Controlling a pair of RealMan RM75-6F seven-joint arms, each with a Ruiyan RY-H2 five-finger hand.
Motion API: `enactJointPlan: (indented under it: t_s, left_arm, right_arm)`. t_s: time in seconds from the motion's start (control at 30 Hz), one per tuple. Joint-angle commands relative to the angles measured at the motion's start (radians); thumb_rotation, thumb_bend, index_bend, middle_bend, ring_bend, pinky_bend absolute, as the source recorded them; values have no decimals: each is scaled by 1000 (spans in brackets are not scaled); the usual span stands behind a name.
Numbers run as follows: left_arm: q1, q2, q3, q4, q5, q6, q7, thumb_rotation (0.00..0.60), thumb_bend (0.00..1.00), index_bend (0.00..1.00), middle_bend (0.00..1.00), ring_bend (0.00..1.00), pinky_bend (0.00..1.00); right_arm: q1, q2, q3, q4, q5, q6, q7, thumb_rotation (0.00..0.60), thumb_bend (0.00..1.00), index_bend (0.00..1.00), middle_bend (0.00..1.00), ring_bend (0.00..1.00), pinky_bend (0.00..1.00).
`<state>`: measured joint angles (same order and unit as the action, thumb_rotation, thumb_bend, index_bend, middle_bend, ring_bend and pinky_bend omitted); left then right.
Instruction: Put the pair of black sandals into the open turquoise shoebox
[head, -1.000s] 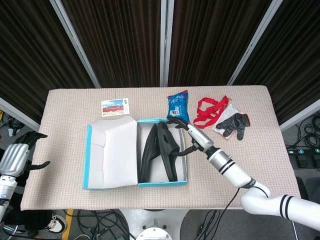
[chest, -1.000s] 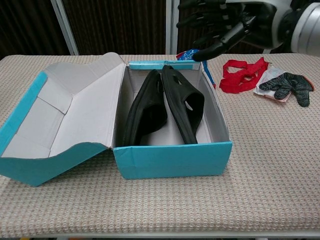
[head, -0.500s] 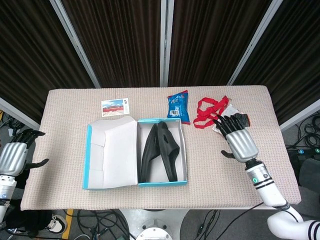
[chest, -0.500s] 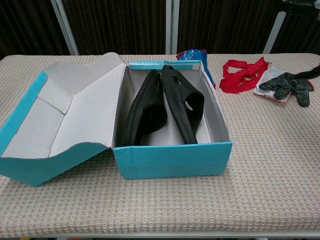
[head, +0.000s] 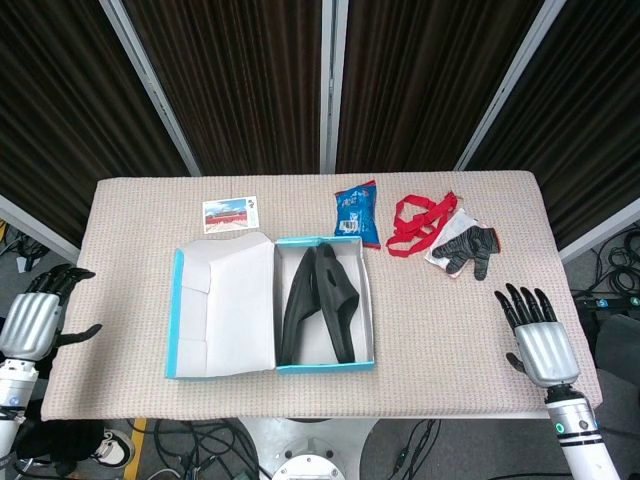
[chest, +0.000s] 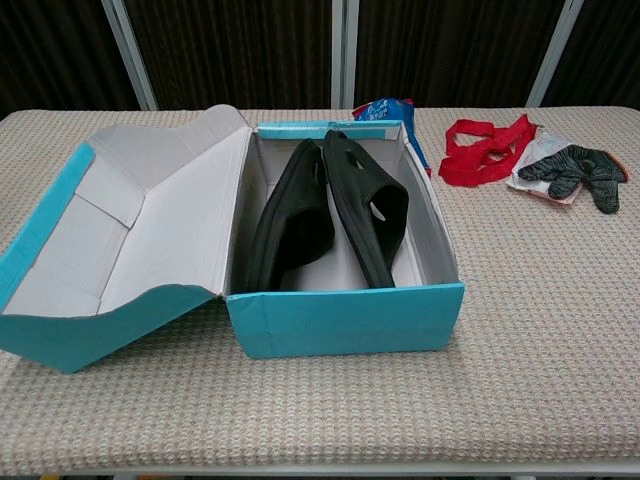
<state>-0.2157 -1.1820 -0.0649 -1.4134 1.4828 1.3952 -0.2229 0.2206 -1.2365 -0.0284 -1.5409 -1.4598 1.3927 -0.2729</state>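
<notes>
The right hand (head: 543, 340) had been withdrawn to the table's four o'clock edge, fingers spread, empty. The left hand (head: 35, 318) was held empty, fingers apart, at nine o'clock. Both black rubber sandals (chest: 325, 210) were lodged on edge inside the open turquoise cardboard shoebox (chest: 345, 318).

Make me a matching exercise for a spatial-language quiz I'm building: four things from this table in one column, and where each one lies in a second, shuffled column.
Things
1. black sandals
2. red strap
3. postcard
4. right robot hand

Places
A. on the table beyond the shoebox's open lid
B. at the table's near right corner, holding nothing
C. inside the turquoise shoebox, side by side
D. between the blue snack bag and the dark glove

Pairs: 1-C, 2-D, 3-A, 4-B
</notes>
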Motion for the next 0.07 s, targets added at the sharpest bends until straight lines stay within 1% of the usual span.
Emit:
enactJointPlan:
  t_s: [0.03, 0.07]
  left_arm:
    - [-1, 0, 3, -4, -2, -8, 5, 600, 123, 238, 229, 123, 195]
    - [-1, 0, 3, -4, -3, -10, 5, 600, 122, 239, 229, 124, 195]
  right_arm:
    - [-6, -3, 3, 11, -2, -5, 8, 600, 0, 0, 0, 0, 0]
    - [-6, -4, 4, 13, 0, -9, 10, 600, 0, 0, 0, 0, 0]
